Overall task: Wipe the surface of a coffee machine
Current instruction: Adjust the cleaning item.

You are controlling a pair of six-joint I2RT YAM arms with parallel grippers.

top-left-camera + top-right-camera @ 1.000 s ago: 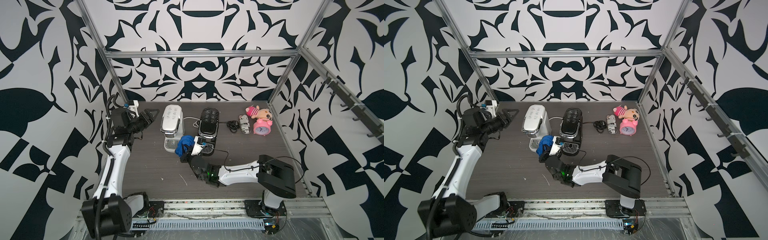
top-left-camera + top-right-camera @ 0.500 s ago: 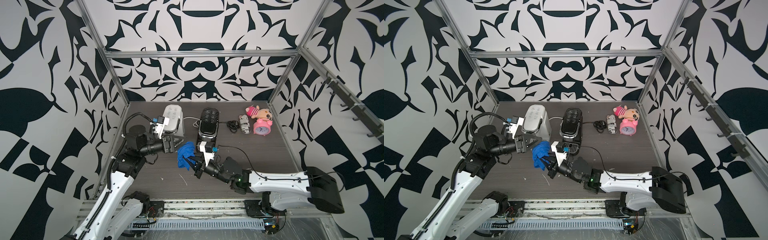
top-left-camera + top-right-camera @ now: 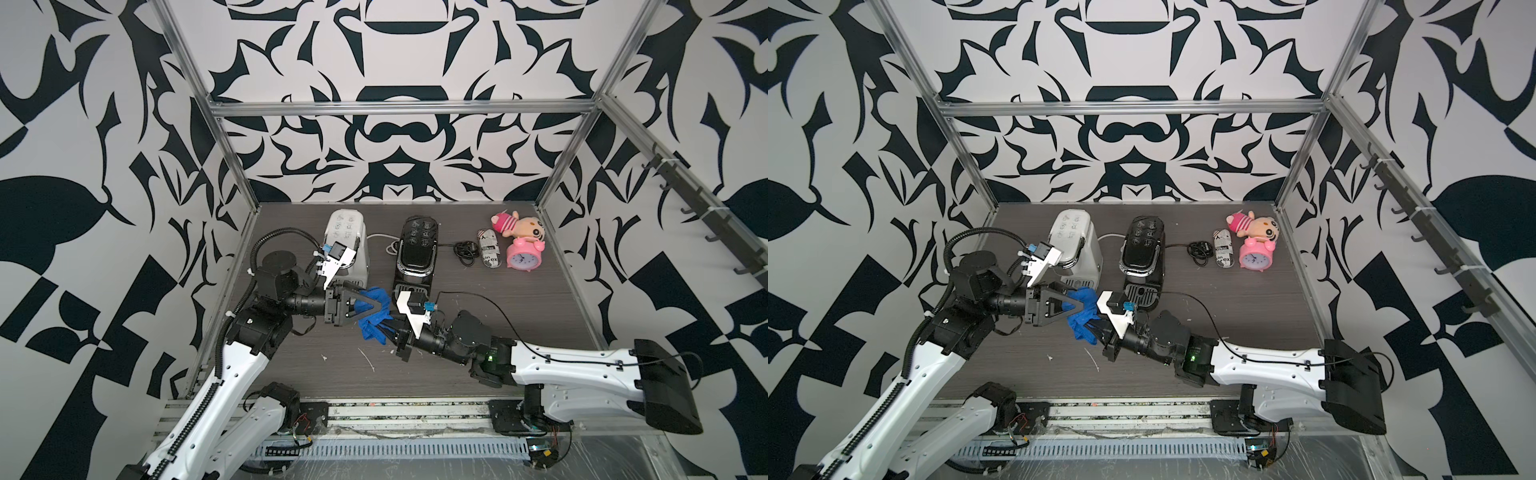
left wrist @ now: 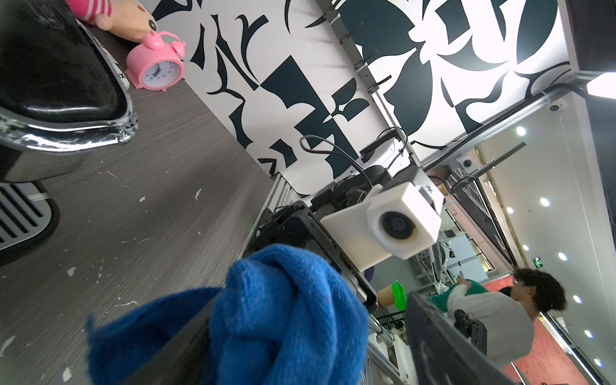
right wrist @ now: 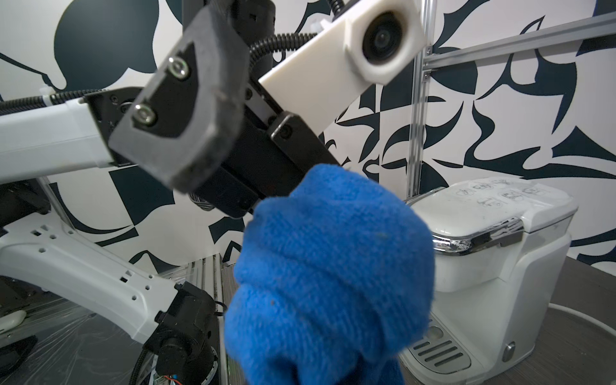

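Bunched blue cloth point(image 5: 330, 276) up front, L fingers point(image 5: 186, 110) spread at its top, white coffee machine point(image 5: 493, 253) beside.

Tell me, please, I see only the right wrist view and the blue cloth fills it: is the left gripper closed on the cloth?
Observer: No. In a top view the left gripper is open, the blue cloth between its jaws.
Operator: Is there another machine?
Observer: Yes, a black coffee machine stands beside the white coffee machine, on the right arm's side.
Operator: Anything else there?
Observer: A pink alarm clock, farther to that side.
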